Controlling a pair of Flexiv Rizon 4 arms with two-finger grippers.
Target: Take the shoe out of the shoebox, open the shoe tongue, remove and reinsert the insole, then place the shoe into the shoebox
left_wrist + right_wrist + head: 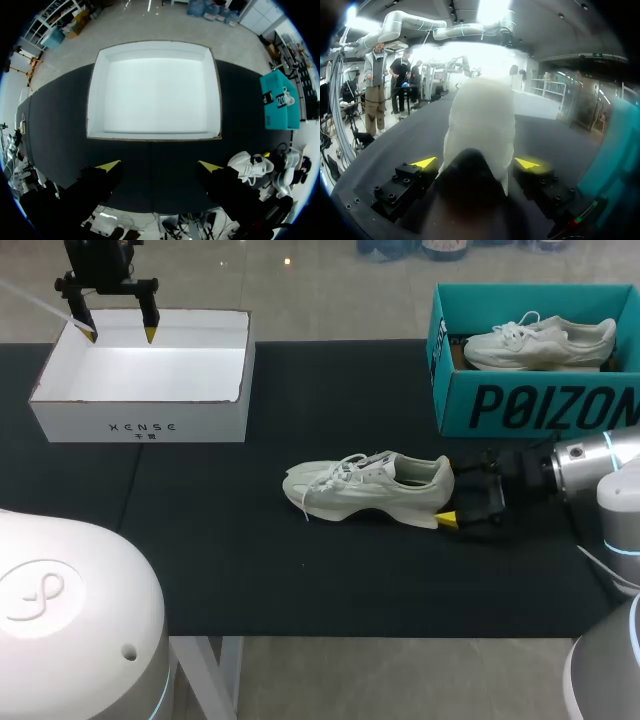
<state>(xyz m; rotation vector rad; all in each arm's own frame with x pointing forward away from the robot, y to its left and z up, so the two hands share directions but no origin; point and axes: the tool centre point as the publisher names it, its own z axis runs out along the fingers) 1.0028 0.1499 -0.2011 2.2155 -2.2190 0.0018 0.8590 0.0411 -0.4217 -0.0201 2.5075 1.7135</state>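
Observation:
A white sneaker (365, 488) stands upright on the black mat, toe pointing left. My right gripper (455, 495) is at its heel, fingers open on either side of it. In the right wrist view the sneaker's heel (480, 115) sits between the spread yellow tips of the right gripper (476, 162), with no clear squeeze. An empty white shoebox (140, 375) stands at the far left. My left gripper (120, 335) hangs open near its front edge. In the left wrist view the left gripper (160, 166) is over the mat just in front of the white shoebox (152, 90).
A teal shoebox (535, 370) at the far right holds a second white sneaker (540, 340). The black mat (250, 570) covers the table, with open room in front of and to the left of the sneaker.

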